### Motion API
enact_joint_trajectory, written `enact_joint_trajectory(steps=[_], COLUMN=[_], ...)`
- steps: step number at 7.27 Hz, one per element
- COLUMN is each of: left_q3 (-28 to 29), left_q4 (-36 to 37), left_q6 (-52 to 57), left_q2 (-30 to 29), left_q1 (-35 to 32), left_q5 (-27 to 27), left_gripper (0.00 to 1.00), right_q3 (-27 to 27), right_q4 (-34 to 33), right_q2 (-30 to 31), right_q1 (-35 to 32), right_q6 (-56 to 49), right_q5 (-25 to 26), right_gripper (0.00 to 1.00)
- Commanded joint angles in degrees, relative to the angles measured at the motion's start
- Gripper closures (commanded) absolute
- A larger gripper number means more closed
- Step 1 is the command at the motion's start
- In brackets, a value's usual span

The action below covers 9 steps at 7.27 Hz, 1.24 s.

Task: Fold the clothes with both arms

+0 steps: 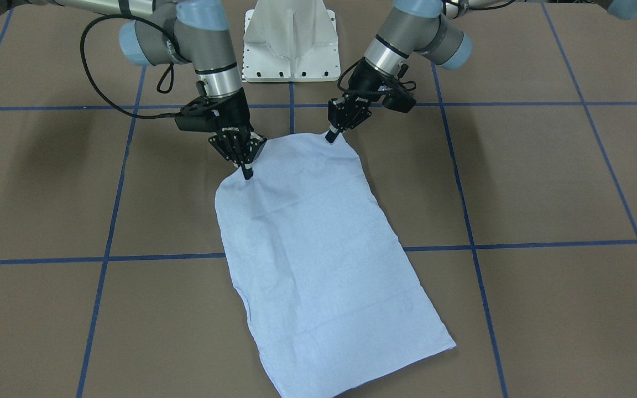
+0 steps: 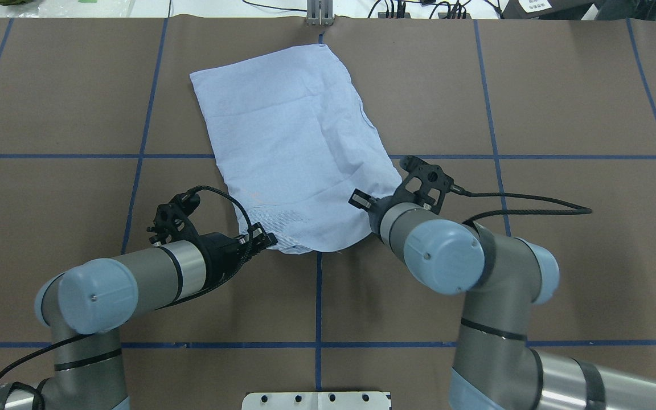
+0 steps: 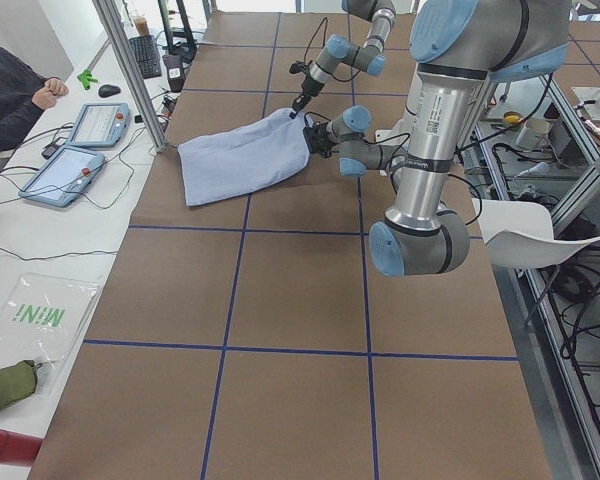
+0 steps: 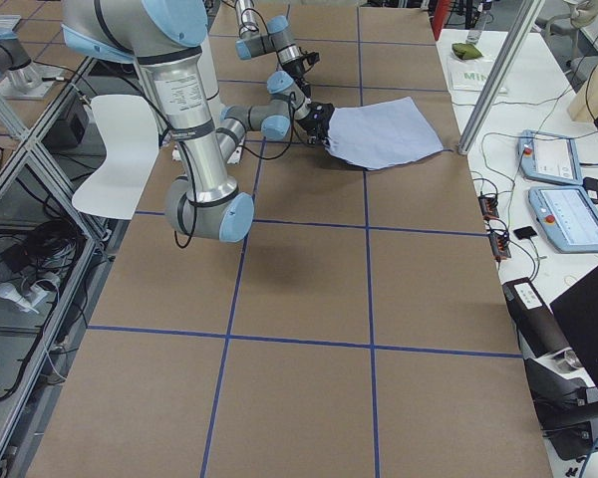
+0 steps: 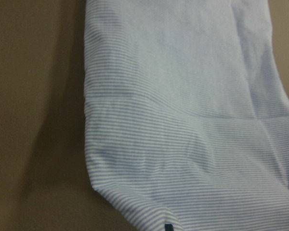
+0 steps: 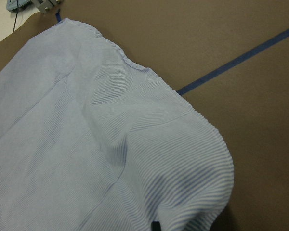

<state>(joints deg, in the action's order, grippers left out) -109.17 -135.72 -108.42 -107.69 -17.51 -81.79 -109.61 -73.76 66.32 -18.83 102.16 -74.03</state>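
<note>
2 silver-tubed robot arms with grey joints and light blue caps hold 1 garment between them. The light blue, finely white-striped fabric shirt [image 1: 318, 260] lies on the brown bench [image 1: 545, 182] with its blue tape grid. It forms 1 long slanted panel, with its near end just in front of the white pedestal base [image 1: 291, 44] and its far end toward the operators' side. No sleeves, collar or buttons show, so the sleeves are judged to be folded under.

The left arm [image 1: 407, 38] has its jaws closed on 1 near corner of the panel. The right arm [image 1: 208, 50] has its jaws closed on the other near corner. Both wrist views show the cloth rising toward the camera, so this short edge is raised while the rest lies flat.

Pinching both corners of 1 edge keeps that edge taut and level. It can probably then be carried toward the far end to halve the panel without skewing.
</note>
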Motion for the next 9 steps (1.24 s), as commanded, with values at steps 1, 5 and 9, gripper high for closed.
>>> enact_joint_trajectory(steps=[1, 5, 9], left_q3=[-11.97, -27.59, -18.62], left_q4=[7.61, 27.58, 28.76], left_q6=[-0.3, -0.65, 4.24], left_q2=[1.52, 0.9, -0.58], left_q1=[3.86, 6.34, 2.32], left_q5=[-0.03, -1.7, -1.35], left_gripper=[1.0, 1.0, 1.0], right_q3=[-16.1, -31.9, -12.41], right_q4=[-13.35, -34.15, -29.55], right_q2=[4.87, 3.13, -7.69], right_q1=[9.12, 17.16, 8.04], right_q6=[2.32, 5.15, 2.7], right_q5=[5.36, 7.41, 7.41], right_gripper=[1.0, 1.0, 1.0])
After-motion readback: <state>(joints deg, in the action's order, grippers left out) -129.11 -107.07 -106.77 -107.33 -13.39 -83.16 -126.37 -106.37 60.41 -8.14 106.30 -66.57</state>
